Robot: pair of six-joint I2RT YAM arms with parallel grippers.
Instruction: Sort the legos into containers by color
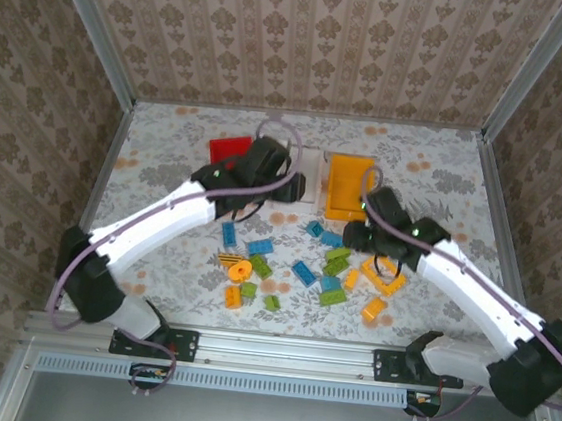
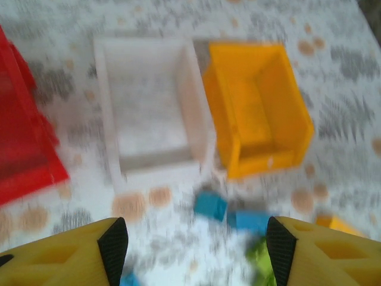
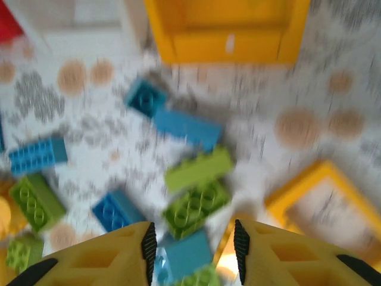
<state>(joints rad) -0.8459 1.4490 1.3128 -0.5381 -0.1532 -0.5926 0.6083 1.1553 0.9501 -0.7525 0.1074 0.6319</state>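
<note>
Blue, green and orange legos lie scattered in the middle of the table, among them a blue brick, a round orange piece and a square orange frame. Behind them stand the red bin, the white bin and the orange bin. My left gripper hangs open in front of the white bin, nothing between its fingers. The right gripper is open well above the pile. A blue brick lies on the table well below its fingers, with green bricks just ahead. The wrist views are blurred.
A yellow-and-black striped piece lies beside the round orange one. Metal rails and patterned walls close in the table on three sides. Both arms reach in from the near edge, the left one crossing the left half of the table.
</note>
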